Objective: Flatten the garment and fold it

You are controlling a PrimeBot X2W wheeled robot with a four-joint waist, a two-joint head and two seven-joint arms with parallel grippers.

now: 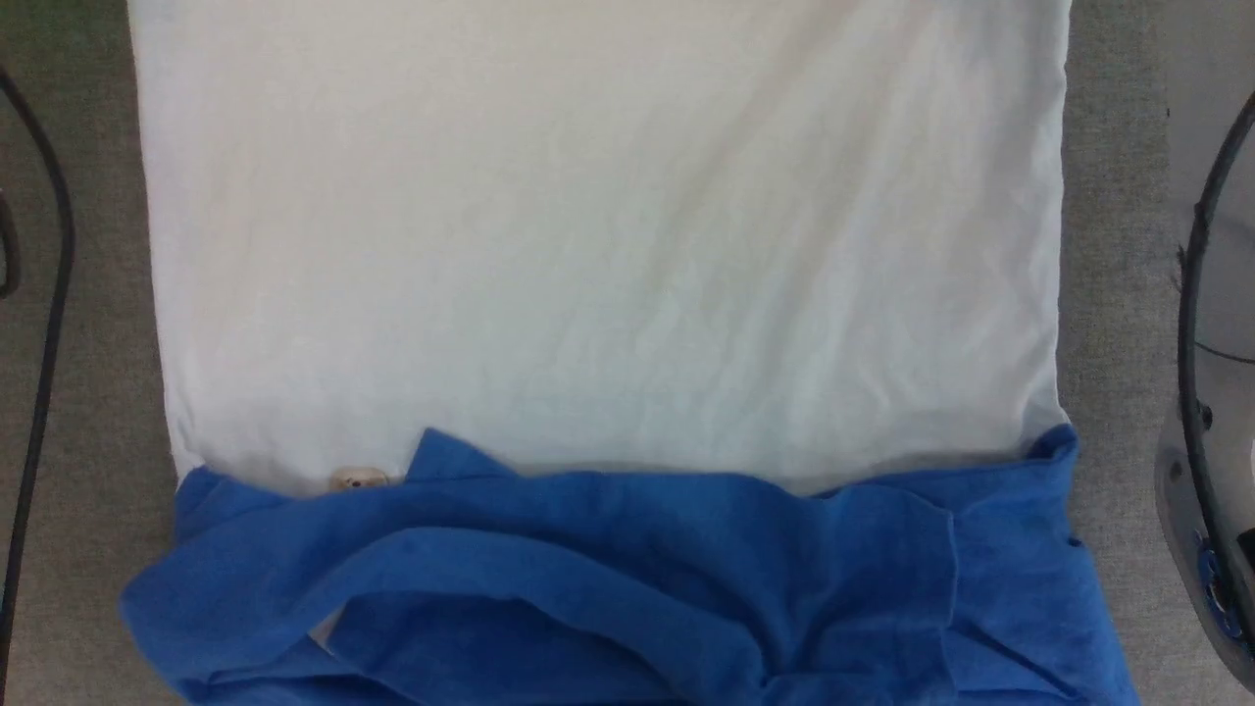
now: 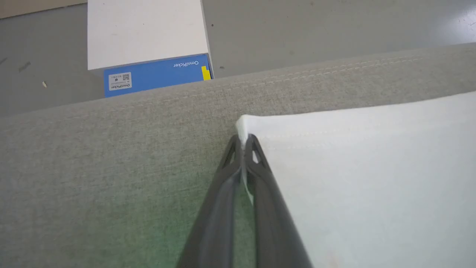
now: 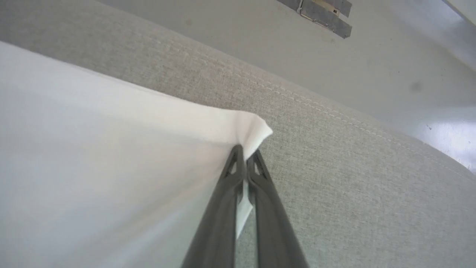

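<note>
The garment (image 1: 598, 255) lies spread on the grey cloth surface (image 1: 98, 392), its white body stretched far across the head view. Its blue sleeves (image 1: 627, 579) are bunched and crossed over the near end, with a bit of the tan bear patch (image 1: 358, 480) peeking out at their edge. In the left wrist view my left gripper (image 2: 244, 141) is shut on a white hem corner of the garment (image 2: 372, 178). In the right wrist view my right gripper (image 3: 244, 154) pinches the other white corner of the garment (image 3: 111, 167), which puckers at the fingertips.
A blue and white box (image 2: 148, 52) sits on the floor beyond the surface's stitched edge. Black cables (image 1: 44, 294) run down the left side, and a rounded robot part (image 1: 1211, 392) with a cable stands at the right. A grey bracket (image 3: 319, 15) lies on the floor.
</note>
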